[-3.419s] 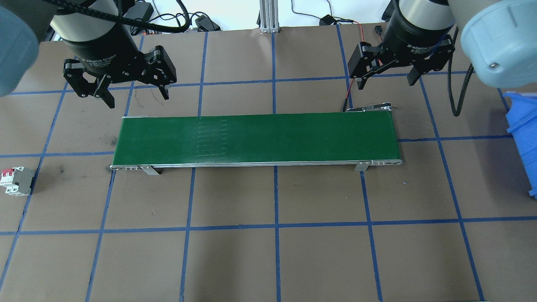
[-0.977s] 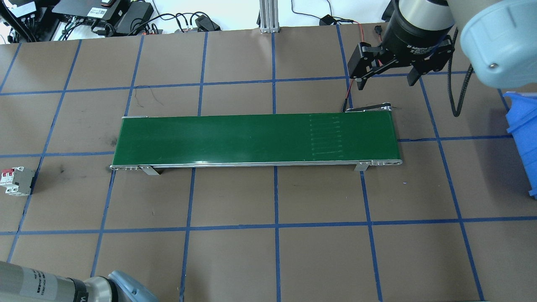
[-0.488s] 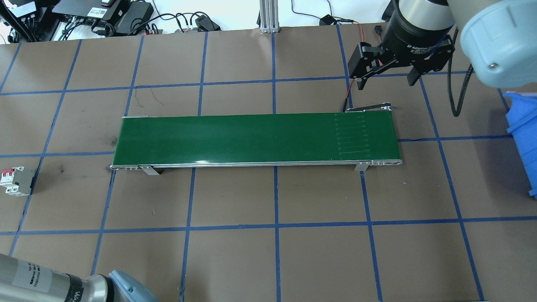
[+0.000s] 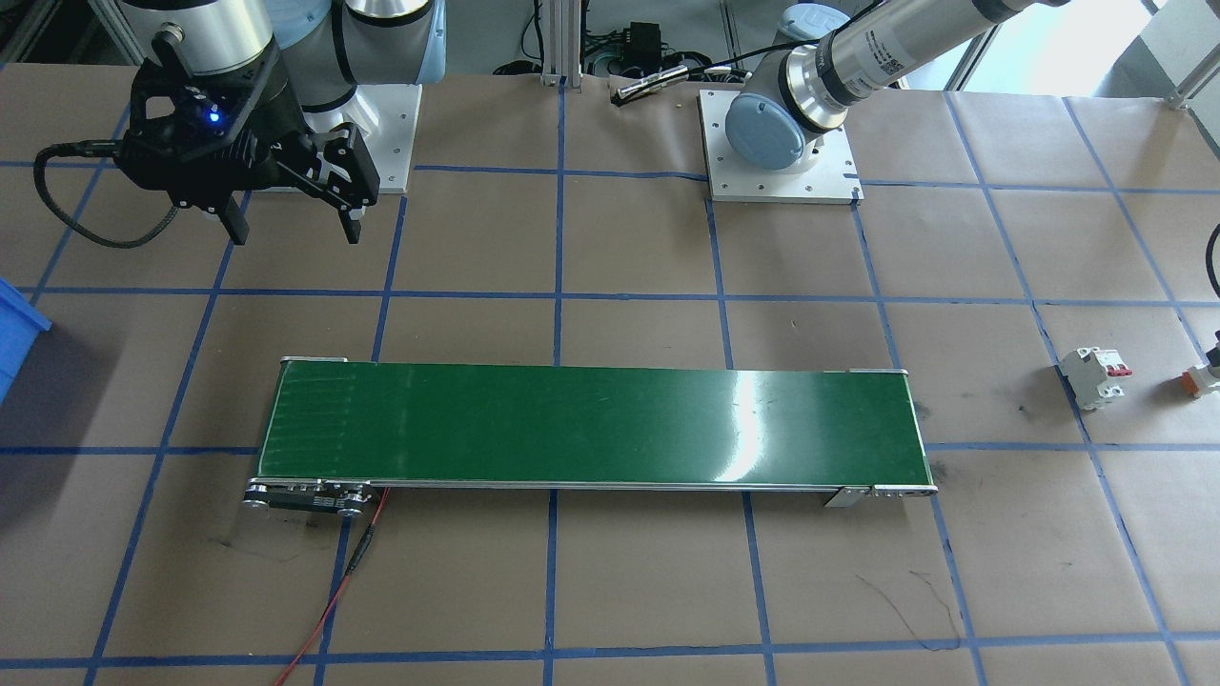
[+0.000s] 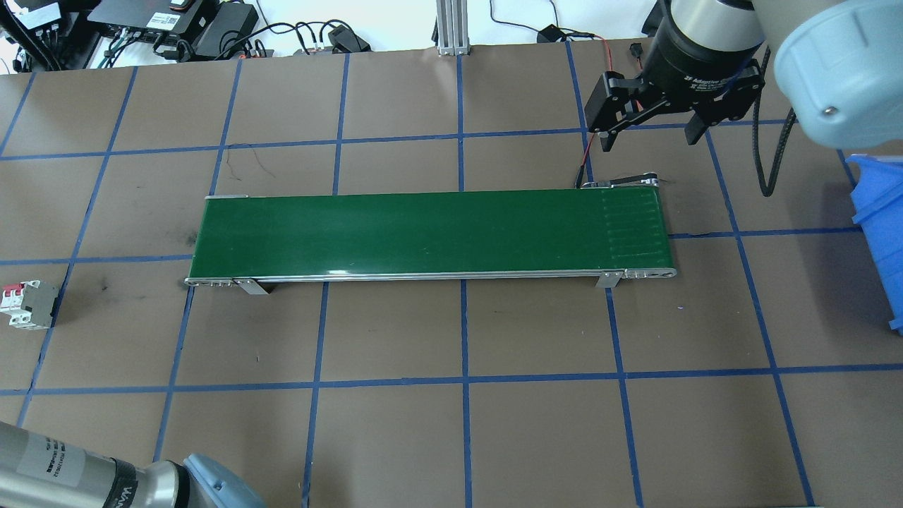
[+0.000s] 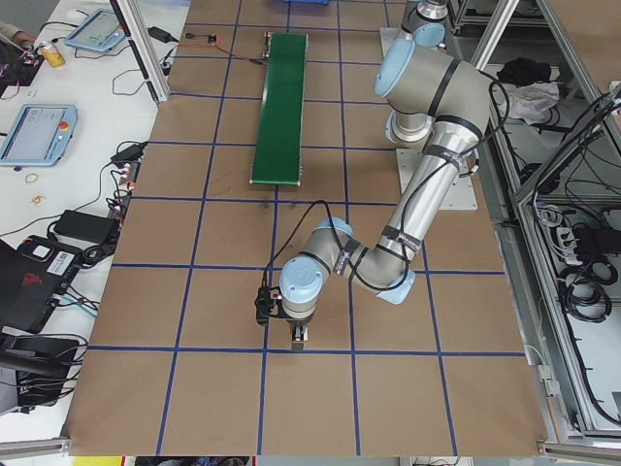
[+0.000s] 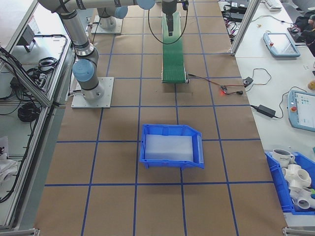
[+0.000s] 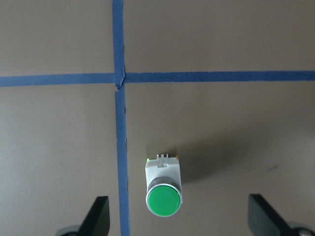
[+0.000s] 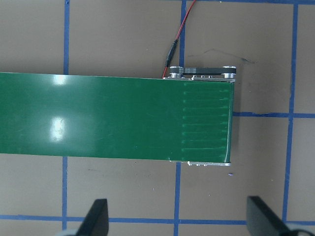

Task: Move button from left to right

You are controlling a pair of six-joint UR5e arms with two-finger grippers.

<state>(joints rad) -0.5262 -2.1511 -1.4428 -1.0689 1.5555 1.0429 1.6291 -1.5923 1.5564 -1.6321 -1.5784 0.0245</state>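
Green-capped button (image 8: 164, 189) lies ungrasped, low in the left wrist view, between the left end effector (image 8: 179, 221) fingers, spread wide and empty; probably pre-grasp, transfer remaining.

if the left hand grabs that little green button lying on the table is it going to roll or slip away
The button stands upright; its round green cap may let it roll if tipped over. The squarish white body under the cap probably limits that. It looks rigid and light, so the open left hand could knock it askew.
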